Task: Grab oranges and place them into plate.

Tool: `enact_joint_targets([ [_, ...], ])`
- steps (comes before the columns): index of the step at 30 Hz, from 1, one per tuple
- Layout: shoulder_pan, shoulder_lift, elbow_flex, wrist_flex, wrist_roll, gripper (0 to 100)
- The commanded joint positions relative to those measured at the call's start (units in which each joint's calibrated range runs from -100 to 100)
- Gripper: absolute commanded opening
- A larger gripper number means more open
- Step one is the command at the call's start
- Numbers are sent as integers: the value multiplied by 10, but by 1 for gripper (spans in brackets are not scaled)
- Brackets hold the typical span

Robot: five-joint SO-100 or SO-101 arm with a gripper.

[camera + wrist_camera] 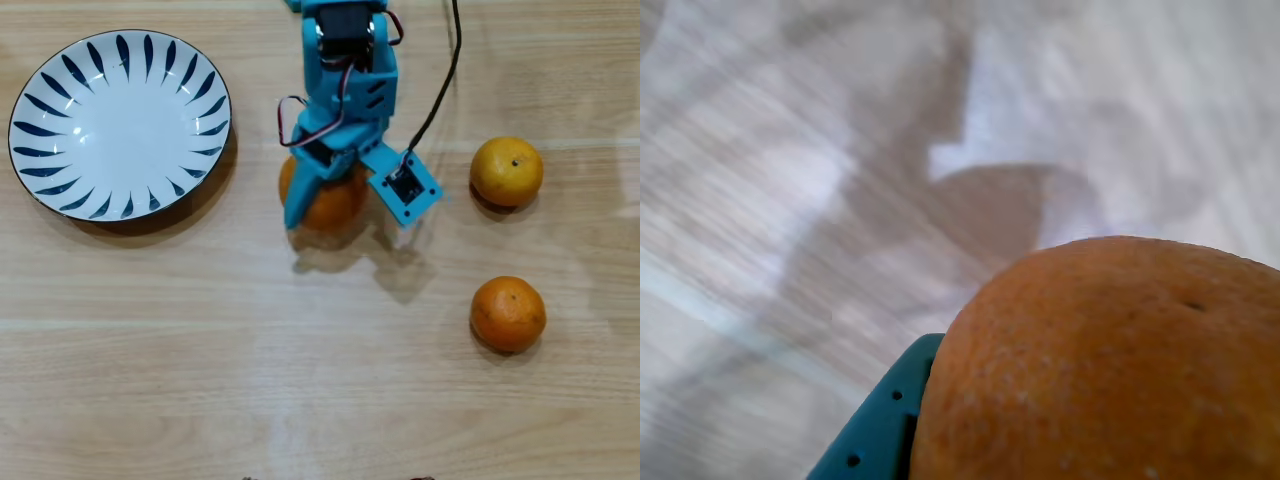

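Note:
My blue gripper is shut on the larger deep orange fruit, and their shadow lies apart on the wood below, so it looks lifted off the table. In the wrist view this orange fills the lower right, with one teal finger against its left side. The white plate with dark blue strokes lies empty at the upper left. The yellow-orange fruit with a dark stem dot lies to the right of the gripper. The smaller deep orange one lies below it.
The table is light wood. A black cable runs from the top edge down to the camera mount on the gripper's right side. The arm's body enters from the top centre.

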Motion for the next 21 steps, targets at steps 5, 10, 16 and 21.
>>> enact_joint_targets([
  [5,112,-192,59,-10,60,41],
  [10,218,-260,119,-11,81,41],
  [16,361,-295,154,-12,120,41],
  [21,431,-295,207,-78,120,41],
])
